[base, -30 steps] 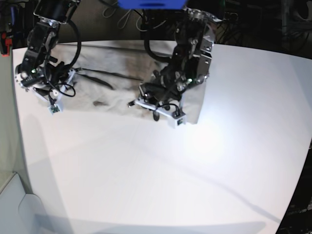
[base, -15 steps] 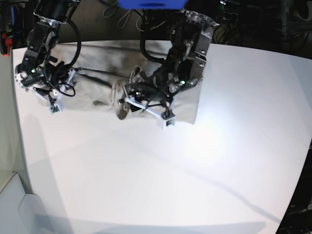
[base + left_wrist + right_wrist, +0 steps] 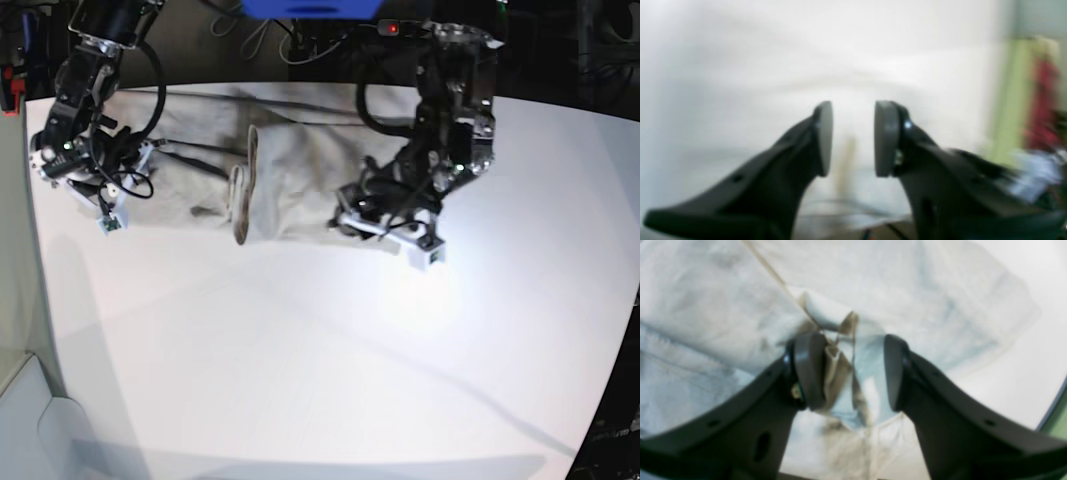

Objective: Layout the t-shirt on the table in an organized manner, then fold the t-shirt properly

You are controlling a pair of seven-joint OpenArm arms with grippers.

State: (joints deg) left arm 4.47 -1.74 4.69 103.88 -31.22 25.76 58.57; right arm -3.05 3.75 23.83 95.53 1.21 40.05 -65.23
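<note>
White table (image 3: 300, 360): left gripper (image 3: 853, 138) raised, right gripper (image 3: 846, 371) on t-shirt (image 3: 300, 170).

Looking down between the two dark fingers (image 3: 806, 373) of the right gripper (image 3: 850, 373), jaws standing apart with a bunched fold of the t-shirt (image 3: 723, 320) rising between them and touching the left-hand pad. Spreading wrinkled across most of the view, pale grey-beige, with a seam running diagonally at the top. Showing bare white table (image 3: 1023, 373) at the right.

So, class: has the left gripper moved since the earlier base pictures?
Yes. The left gripper has swung toward the base view's right, off the t-shirt, nearer the table edge there.
</note>
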